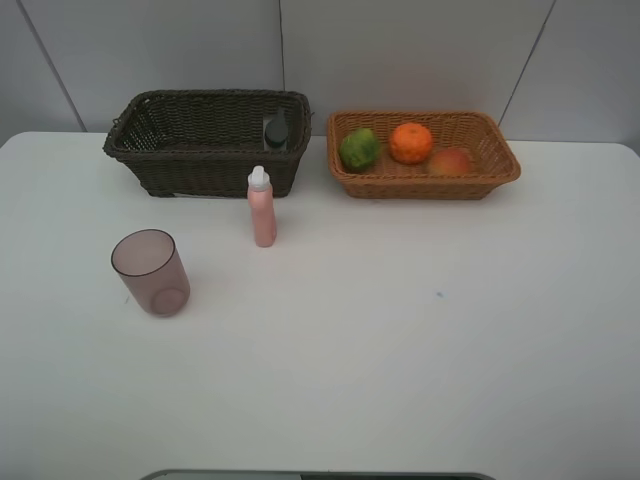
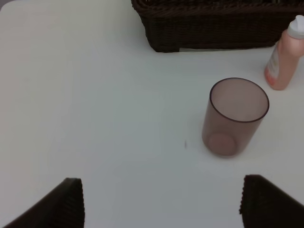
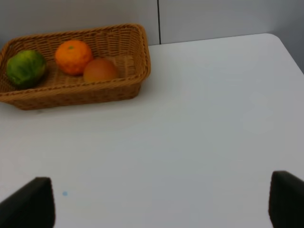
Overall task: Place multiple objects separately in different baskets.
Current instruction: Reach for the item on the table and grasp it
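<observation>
Your left gripper point(image 2: 164, 204) stands wide open, empty, near the mauve cup point(image 2: 235, 118) on the worktop point(image 2: 95, 95). Your right gripper point(image 3: 159, 202), equally open and empty, faces the tan basket point(image 3: 71, 95).

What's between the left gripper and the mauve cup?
Nothing visible. Bare table lies between the open left gripper and the mauve cup; the pink bottle stands off to one side, by the dark basket.
</observation>
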`<state>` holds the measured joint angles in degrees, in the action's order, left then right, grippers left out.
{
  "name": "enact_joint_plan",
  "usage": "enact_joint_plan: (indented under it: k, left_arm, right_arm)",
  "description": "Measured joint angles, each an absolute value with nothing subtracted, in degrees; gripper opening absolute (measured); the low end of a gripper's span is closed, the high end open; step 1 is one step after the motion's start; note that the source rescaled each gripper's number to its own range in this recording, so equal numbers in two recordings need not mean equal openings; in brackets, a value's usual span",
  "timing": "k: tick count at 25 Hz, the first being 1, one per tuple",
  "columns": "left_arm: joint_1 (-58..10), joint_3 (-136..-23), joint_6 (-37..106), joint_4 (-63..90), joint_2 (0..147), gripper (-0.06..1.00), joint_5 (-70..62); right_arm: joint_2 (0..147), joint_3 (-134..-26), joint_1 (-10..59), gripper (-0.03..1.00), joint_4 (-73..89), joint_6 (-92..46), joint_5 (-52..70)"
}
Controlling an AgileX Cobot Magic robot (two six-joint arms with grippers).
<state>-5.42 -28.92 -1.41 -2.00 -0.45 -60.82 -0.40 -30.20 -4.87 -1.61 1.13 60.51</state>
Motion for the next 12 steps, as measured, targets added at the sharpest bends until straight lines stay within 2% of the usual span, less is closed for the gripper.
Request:
enact_joint_plan:
  k: [12]
  left_arm:
    - [-5.42,-29.51,-1.47,-3.12,2.70,0.85,-59.87]
  right_arm:
    - [-0.40,-30.20,-4.87,1.00,-1.61,1.13,60.51]
